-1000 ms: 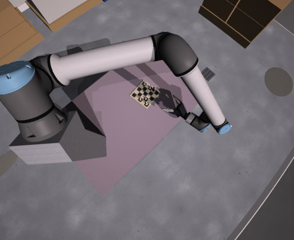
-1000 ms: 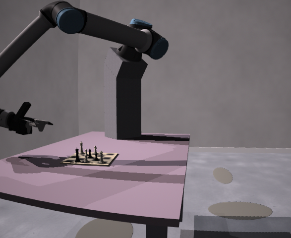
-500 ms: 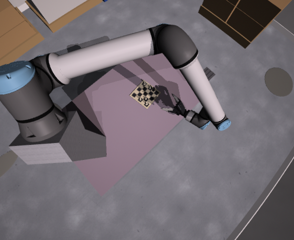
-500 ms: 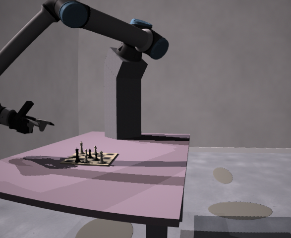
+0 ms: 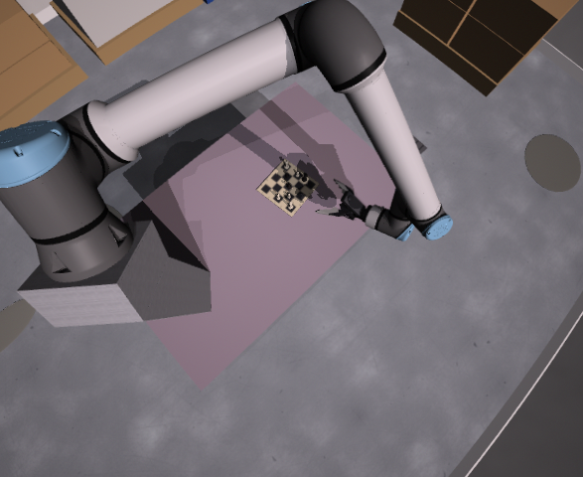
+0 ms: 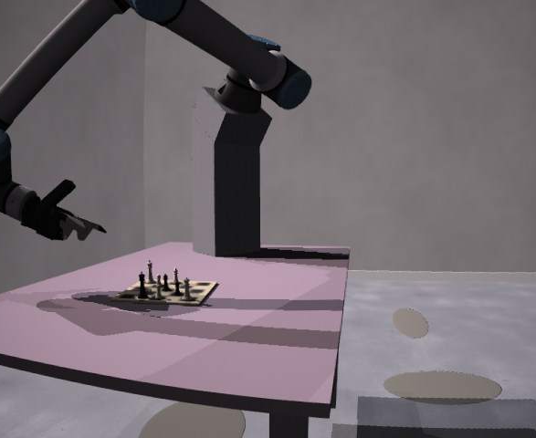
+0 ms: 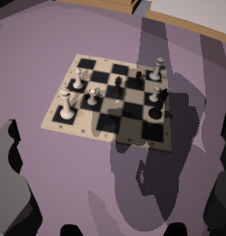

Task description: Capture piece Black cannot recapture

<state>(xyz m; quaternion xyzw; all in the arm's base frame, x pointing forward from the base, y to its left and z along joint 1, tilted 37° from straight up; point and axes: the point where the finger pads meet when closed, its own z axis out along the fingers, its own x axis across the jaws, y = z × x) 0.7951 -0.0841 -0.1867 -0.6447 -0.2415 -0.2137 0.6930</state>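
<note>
A small chessboard [image 7: 113, 100] lies on the pink table; it also shows in the top view [image 5: 287, 187] and the exterior view [image 6: 166, 292]. In the wrist view white pieces stand on its left side, among them a tall one [image 7: 67, 103], a pawn [image 7: 92, 95] and another [image 7: 79, 77]. A white piece [image 7: 157, 68] stands at the far right. Black pieces stand on the right half, a tall one [image 7: 157, 104] and smaller ones [image 7: 118, 85] [image 7: 139, 78]. My gripper [image 5: 332, 200] [image 6: 86, 227] is open and empty, high above the table beside the board.
Cardboard boxes [image 5: 19, 67] stand on the floor past the table, and a dark crate [image 5: 479, 36] stands at the far right. The robot's base column [image 6: 227, 179] rises at the table's back edge. The arm's shadow falls over the board's right half.
</note>
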